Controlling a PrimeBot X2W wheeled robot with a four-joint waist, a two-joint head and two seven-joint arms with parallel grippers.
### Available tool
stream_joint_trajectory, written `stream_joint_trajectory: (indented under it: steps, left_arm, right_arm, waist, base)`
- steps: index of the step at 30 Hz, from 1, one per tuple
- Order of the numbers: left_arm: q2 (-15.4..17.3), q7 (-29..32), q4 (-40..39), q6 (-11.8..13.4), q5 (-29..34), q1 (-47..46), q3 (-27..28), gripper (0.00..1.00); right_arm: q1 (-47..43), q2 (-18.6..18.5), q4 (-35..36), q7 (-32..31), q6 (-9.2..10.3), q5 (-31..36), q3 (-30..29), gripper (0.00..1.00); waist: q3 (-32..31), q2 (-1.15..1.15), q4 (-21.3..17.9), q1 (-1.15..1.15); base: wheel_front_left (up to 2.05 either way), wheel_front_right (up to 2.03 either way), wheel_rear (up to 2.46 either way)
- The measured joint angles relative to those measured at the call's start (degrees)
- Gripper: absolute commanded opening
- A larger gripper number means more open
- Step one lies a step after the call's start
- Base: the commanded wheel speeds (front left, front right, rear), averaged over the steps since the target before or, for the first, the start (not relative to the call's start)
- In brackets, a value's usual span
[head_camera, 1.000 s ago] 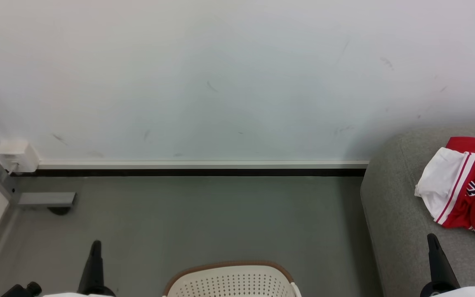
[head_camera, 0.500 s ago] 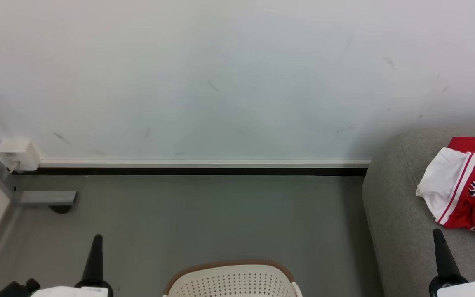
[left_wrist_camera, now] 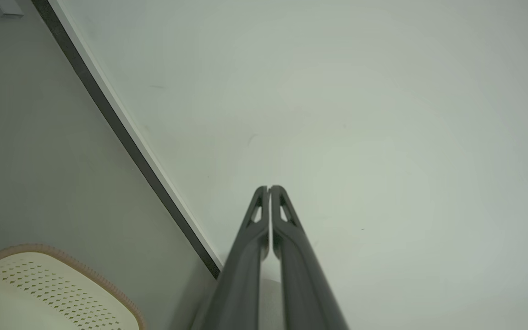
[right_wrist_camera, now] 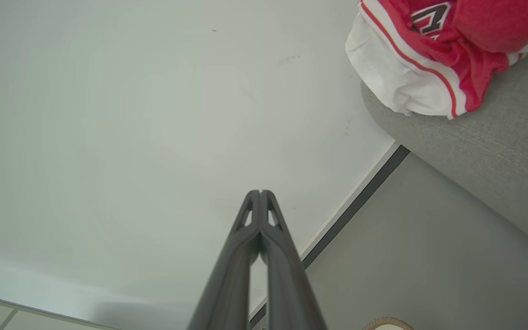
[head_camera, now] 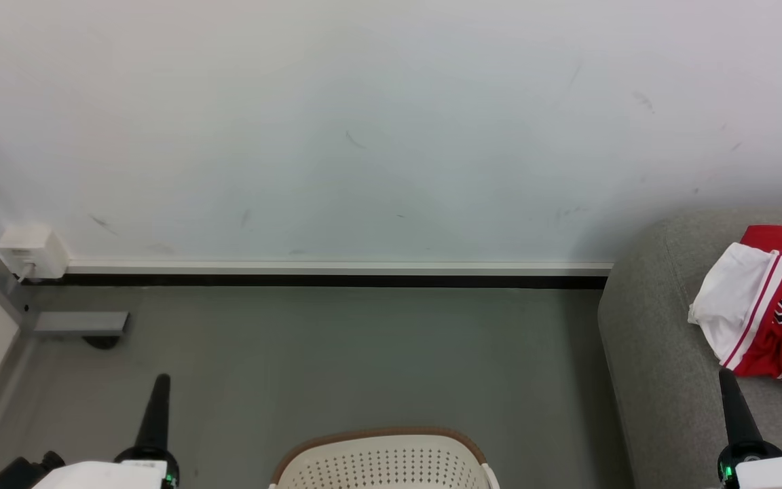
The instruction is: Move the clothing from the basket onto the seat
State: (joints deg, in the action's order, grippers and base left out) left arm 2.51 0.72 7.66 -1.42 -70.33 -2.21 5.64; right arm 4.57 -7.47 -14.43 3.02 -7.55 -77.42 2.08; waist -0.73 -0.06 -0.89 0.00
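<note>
Clothing (head_camera: pixel 768 305) lies on seat (head_camera: pixel 656 367), well apart from basket (head_camera: pixel 381 465) on floor (head_camera: pixel 337 353). Left tool (left_wrist_camera: pixel 269 189) and right tool (right_wrist_camera: pixel 261 192): fingers pressed together, pointing toward wall (head_camera: pixel 364 136).

The left gripper (head_camera: pixel 160 382) rises at the head view's lower left, its two dark fingers pressed together and pointing up. The right gripper (head_camera: pixel 727 377) stands likewise at lower right, fingertips touching.
</note>
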Motion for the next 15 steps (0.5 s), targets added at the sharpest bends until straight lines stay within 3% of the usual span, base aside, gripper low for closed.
stream_joint_trajectory:
  steps: [15]
  left_arm:
    - [0.0, 2.0, -0.4, 0.3, -7.4, -1.2, 0.4, 0.00]
  right_arm:
    - [1.0, -1.5, 0.0, -0.2, 0.00, -8.8, 1.1, 0.00]
  waist:
    - [0.2, 0.00, 0.3, 0.00]
  base:
    - [0.00, 0.00, 0.00]
